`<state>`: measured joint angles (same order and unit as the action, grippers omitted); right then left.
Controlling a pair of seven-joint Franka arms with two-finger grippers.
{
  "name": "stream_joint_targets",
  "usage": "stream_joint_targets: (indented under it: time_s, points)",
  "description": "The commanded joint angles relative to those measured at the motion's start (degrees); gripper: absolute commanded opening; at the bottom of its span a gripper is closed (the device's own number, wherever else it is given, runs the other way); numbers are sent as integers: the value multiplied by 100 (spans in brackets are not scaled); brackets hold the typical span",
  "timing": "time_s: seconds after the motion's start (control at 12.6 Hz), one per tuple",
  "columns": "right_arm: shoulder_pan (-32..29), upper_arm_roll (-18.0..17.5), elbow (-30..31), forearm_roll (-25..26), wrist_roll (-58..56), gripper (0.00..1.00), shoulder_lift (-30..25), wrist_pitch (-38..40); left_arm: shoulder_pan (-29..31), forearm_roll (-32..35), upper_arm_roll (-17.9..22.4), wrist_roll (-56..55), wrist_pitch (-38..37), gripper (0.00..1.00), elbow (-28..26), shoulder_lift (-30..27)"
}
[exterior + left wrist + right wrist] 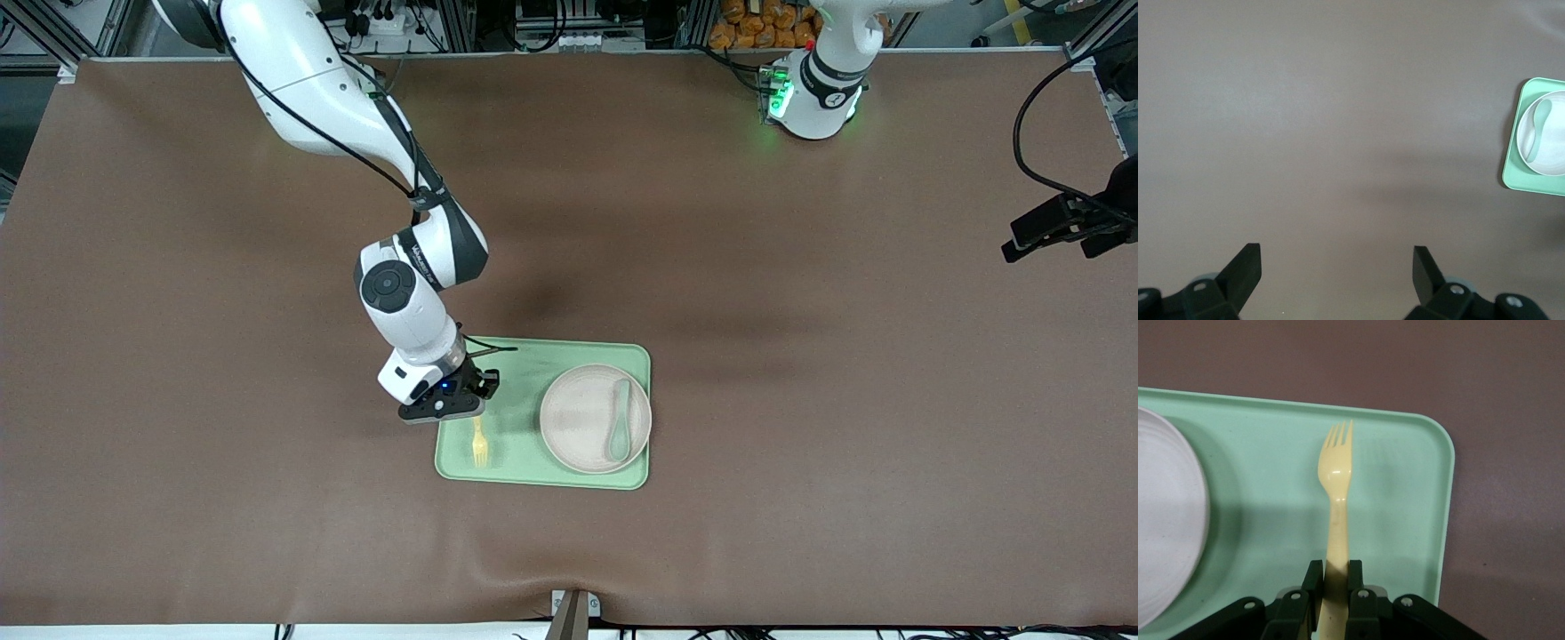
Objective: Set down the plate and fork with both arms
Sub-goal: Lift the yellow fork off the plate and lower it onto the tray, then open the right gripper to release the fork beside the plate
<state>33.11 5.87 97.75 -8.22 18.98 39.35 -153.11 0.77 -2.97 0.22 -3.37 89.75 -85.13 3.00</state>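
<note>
Fork [1337,493]: pinched by right pincer [1333,581] over tray [524,356], plate [582,418] beside. Next: release. Left pincer [1337,270]: spread, waiting over desk [800,356].

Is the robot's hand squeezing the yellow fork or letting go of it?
Squeezing. The right gripper has both fingers pressed against the fork handle, over the green tray.

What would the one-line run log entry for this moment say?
right gripper: shut on fork, over tray | plate: on tray, spoon in it | left gripper: open, waiting over bare table
</note>
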Motion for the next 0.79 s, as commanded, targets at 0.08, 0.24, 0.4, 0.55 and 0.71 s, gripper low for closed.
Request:
stream_joint_targets:
  time_s: [0.08, 0.24, 0.4, 0.55, 0.71]
  points:
    - [-94, -103, 675, -284, 255, 0, -253, -430, 38, -90, 5, 144, -11, 100, -92, -125]
    - [-120, -112, 702, -494, 255, 0, -218, -439, 38, -90, 5, 152, -11, 100, -92, -142]
    - [-129, -112, 684, -1012, 246, 0, -182, -448, 46, -90, 5, 161, -37, 100, -92, -151]
    - [-94, -112, 675, -1181, 211, 0, -173, -448, 108, -90, 5, 161, -37, 100, -92, -151]
    - [-94, -103, 649, -1173, 63, 75, -173, -387, 108, -90, -4, 161, -37, 100, -92, -133]
